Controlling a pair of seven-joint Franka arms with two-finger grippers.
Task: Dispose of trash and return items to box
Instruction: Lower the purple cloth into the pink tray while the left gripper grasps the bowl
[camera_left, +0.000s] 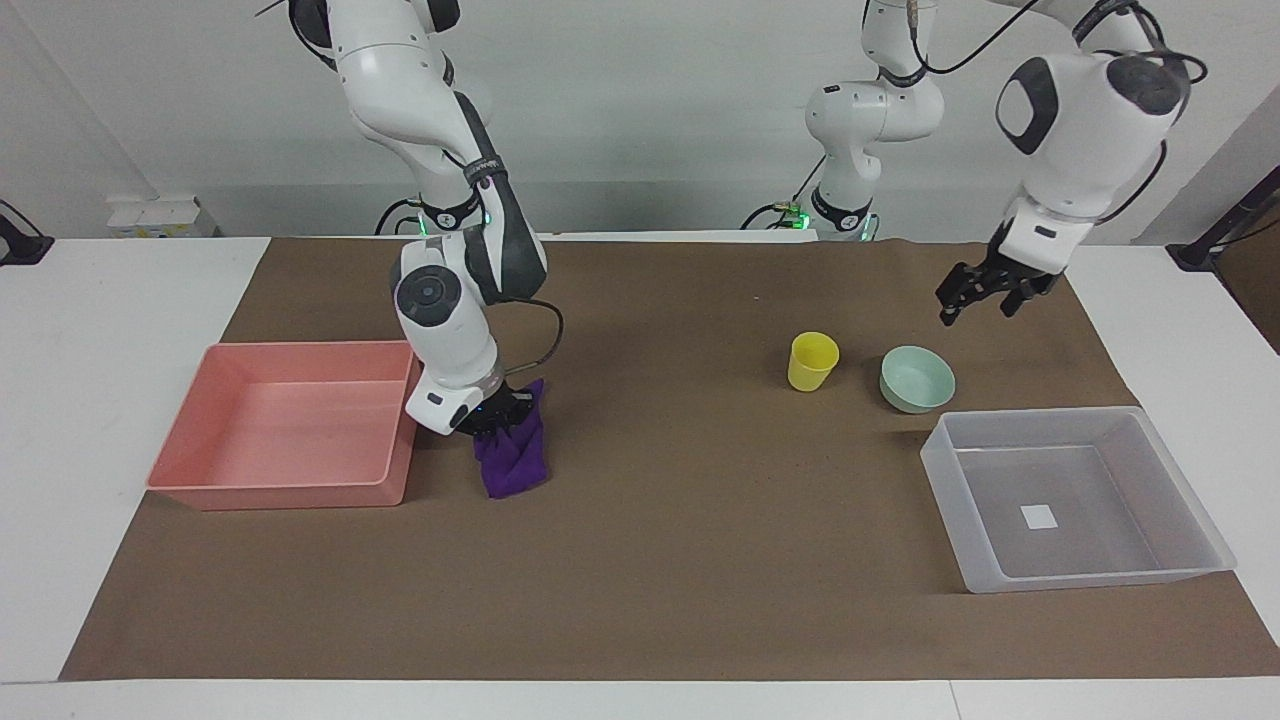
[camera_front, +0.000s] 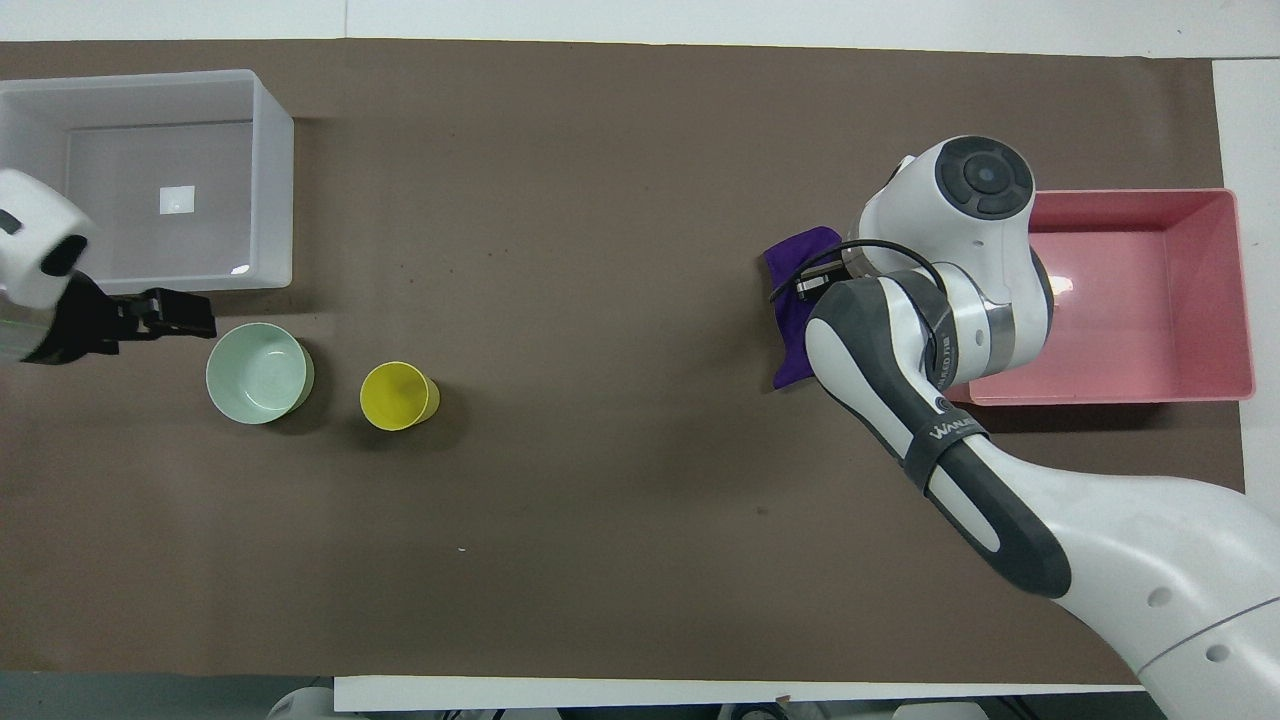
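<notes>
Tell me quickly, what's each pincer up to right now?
Right pincer down on purple rag beside pink tray. Left pincer in the air near mint-green bowl. Yellow cup untouched, clear box empty. Nothing in the way.

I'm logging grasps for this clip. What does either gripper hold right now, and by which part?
The right gripper pinches the purple rag by its side nearer the pink tray. The left gripper holds nothing.
</notes>
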